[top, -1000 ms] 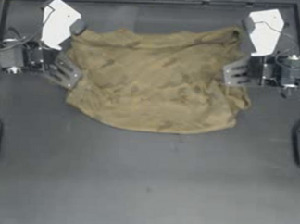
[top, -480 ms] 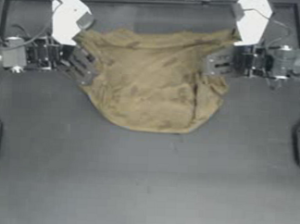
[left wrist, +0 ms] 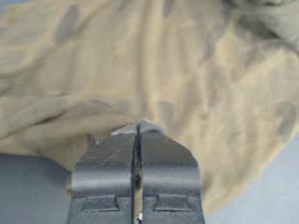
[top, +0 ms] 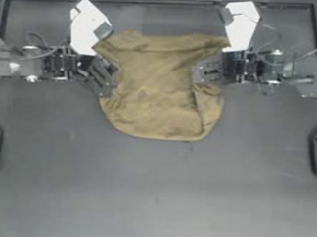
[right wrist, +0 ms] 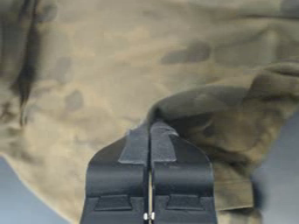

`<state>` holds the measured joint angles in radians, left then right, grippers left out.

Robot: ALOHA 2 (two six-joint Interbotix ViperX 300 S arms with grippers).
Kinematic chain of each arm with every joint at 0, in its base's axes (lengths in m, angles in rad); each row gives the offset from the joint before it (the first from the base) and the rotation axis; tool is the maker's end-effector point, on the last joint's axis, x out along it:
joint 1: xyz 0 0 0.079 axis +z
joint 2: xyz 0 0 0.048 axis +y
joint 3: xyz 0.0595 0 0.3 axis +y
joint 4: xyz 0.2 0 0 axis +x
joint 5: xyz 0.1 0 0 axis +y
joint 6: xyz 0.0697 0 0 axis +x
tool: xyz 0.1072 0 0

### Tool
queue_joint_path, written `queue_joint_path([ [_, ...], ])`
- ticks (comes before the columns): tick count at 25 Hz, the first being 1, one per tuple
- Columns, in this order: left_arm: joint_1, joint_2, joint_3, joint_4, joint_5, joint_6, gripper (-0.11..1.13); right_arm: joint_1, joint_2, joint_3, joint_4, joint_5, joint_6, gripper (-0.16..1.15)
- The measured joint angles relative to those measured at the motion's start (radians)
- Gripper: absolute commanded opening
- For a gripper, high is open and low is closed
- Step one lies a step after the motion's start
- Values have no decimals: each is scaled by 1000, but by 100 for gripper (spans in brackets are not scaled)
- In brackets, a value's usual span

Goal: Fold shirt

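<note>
Since the dark counter (top: 152,189) carries nothing but cloth, the eye goes first to the camouflage T-shirt (top: 159,91), bunched at the far middle between the two arms. A second ago it lay spread wide; it has since been drawn inward from both sides and now hangs as a narrower, rounded pouch with its lower edge sagging toward the near side. That looks like the two side edges being brought toward the centre for a lengthwise fold, though the cloth is gathered rather than flat, so it will likely need laying down and smoothing. The left pincer (top: 101,75) is clamped tight on the shirt's left edge, and the right pincer (top: 205,72) likewise pinches a ridge of fabric on the right edge.
</note>
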<state>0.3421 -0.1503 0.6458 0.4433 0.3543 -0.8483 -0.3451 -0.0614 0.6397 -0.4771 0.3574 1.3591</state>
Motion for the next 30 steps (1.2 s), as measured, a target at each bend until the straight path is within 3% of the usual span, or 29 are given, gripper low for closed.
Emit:
queue_joint_path([
  [10,0,95,-11,2,-143,0,5,6,60,0,28,-100,-2,9],
  [20,-2,219,-55,0,-169,-2,10,9,98,23,34,-143,-2,11],
  [23,-2,250,-58,0,-176,-2,33,11,101,44,20,-204,-3,24],
  [28,-2,270,-61,0,-198,-2,97,5,126,55,11,-265,-3,79],
  [30,-2,270,-61,2,-212,-3,107,3,133,55,9,-276,-3,98],
])
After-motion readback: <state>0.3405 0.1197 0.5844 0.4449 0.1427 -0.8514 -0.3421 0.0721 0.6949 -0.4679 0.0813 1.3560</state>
